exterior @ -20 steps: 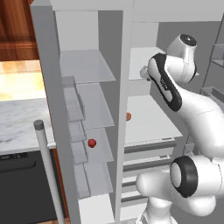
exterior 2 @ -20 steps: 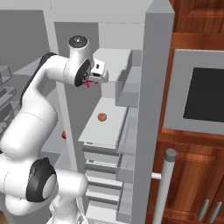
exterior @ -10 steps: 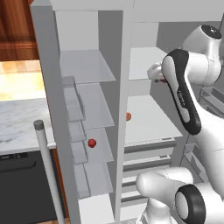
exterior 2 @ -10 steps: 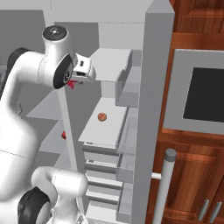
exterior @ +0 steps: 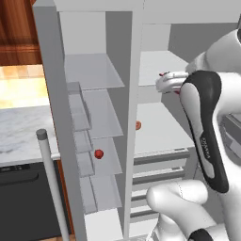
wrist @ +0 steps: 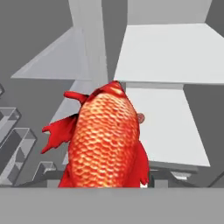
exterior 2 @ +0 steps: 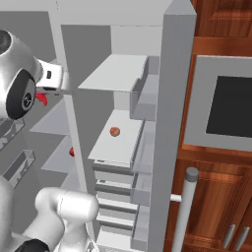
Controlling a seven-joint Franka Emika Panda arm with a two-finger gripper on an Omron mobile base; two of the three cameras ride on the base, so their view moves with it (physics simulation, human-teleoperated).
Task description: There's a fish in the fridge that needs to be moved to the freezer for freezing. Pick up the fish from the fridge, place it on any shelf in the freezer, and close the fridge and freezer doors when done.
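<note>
The fish (wrist: pixel 105 140), bright red-orange with scales and small fins, looms close in the hand view and hides the fingertips. My gripper (exterior: pixel 168 84) is shut on it, and red fins (exterior 2: pixel 43 100) poke out below the hand. It hangs in front of the divider between the two open compartments, level with the upper shelves. The freezer (exterior: pixel 94 70) is the narrow stack of shelves on the left; the fridge (exterior: pixel 157 127) is the wider one on the right. Both doors stand open: the freezer door (exterior: pixel 49 108) at the left, the fridge door (exterior 2: pixel 170 123) at the right.
A smooth red ball (exterior: pixel 99 154) lies on a lower freezer shelf. An orange-red ball (exterior 2: pixel 114 131) sits on the fridge's middle shelf. Long bar handles (exterior: pixel 51 183) (exterior 2: pixel 183 211) stick out from the open doors. Door bins line the inside of each door. Wooden cabinets stand on the right.
The arm has drawn back out of the fridge and swung left toward the divider, carrying the fish with it. The balls and doors have not moved.
</note>
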